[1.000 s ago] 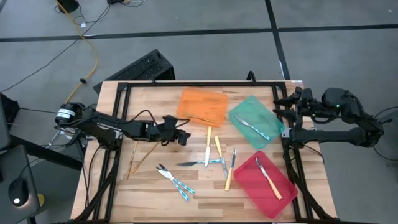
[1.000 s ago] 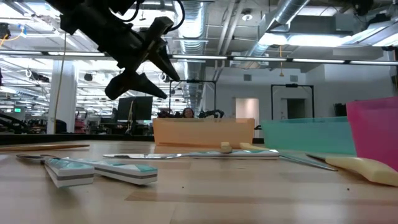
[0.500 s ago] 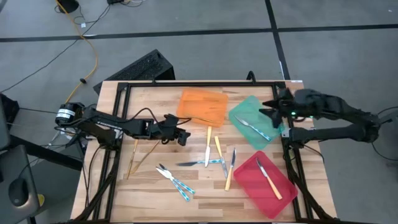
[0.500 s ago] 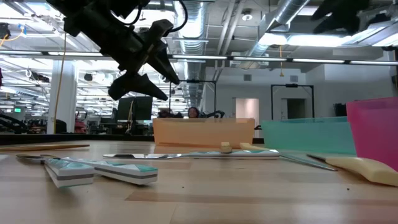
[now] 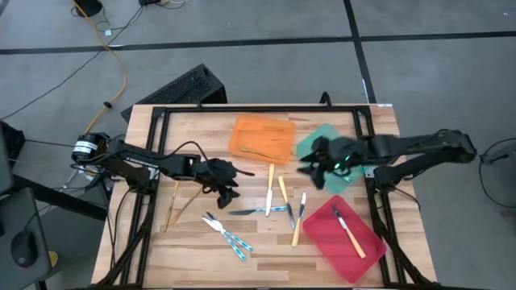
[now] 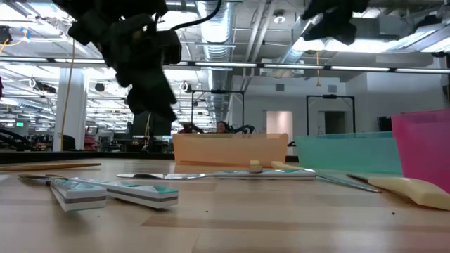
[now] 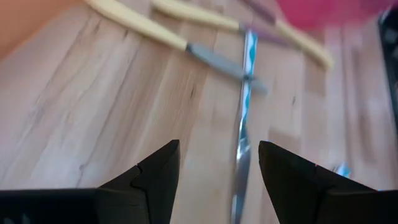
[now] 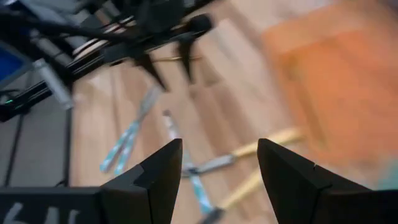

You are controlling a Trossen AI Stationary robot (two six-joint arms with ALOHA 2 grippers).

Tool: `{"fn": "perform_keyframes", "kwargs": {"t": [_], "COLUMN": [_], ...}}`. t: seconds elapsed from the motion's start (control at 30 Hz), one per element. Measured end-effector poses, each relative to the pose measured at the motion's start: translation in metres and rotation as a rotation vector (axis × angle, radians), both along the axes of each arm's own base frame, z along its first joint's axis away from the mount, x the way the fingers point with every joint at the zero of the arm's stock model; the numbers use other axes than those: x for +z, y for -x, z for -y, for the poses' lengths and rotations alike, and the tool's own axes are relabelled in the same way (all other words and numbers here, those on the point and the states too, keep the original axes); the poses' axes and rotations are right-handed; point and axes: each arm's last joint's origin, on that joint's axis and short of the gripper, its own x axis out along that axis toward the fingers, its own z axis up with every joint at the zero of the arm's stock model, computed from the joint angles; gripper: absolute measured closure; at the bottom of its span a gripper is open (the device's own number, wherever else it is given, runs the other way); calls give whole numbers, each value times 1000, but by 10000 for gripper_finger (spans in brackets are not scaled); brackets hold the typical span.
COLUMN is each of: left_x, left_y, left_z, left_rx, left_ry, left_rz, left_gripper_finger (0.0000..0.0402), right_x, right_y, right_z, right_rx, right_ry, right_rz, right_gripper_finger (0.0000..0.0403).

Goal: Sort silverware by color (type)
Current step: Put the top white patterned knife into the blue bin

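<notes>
While both grippers hang empty with jaws spread, the left gripper (image 5: 228,192) hovers over the wooden desk (image 5: 153,242), nearest the blue-patterned knife with a silver blade (image 5: 260,211). That knife lies just ahead of its fingertips, long axis running roughly across the desk, as I judge from the left wrist view (image 7: 241,140). The right gripper (image 5: 310,164) hangs over the near edge of the flat green tray (image 5: 348,179), farther from the knife. Loose on the desk I count two slim gold utensils (image 5: 172,203), three cream-yellow-handled pieces (image 5: 281,192) and about four blue-patterned ones; the green tray and the flat red tray (image 5: 326,238) hold one each, the flat orange tray (image 5: 262,137) a slim gold one.
</notes>
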Motion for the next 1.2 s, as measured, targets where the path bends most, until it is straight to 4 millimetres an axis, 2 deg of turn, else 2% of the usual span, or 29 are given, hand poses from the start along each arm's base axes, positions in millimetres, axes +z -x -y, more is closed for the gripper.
{"fn": "perform_keyframes", "kwargs": {"t": [0.17,0.37,0.5,0.63,0.8,0.9,1.03,1.2], "left_x": [-5,-7,-8,-9,-11,-11,-11,-11], "left_y": [5,8,9,11,15,15,15,16], "left_z": [0,0,0,4,11,15,20,28], "left_rx": [-106,-143,-115,-96,-57,1,106,139], "left_ry": [-88,-123,-99,-69,-23,-19,3,45], "left_rz": [-57,-89,-106,-137,-182,-185,-181,-186], "left_gripper_finger": [201,201,201,201,201,201,201,201], "right_x": [-24,-67,-92,-104,-118,-124,-131,-129], "right_y": [-39,-73,-94,-111,-121,-120,-120,-125], "right_z": [-33,-67,-78,-83,-83,-85,-87,-82], "right_rx": [26,41,55,119,226,312,399,454], "right_ry": [-58,-109,-80,38,192,272,289,302], "right_rz": [13,-82,-172,-298,-501,-576,-605,-573], "right_gripper_finger": [172,172,172,172,172,172,172,172]}}
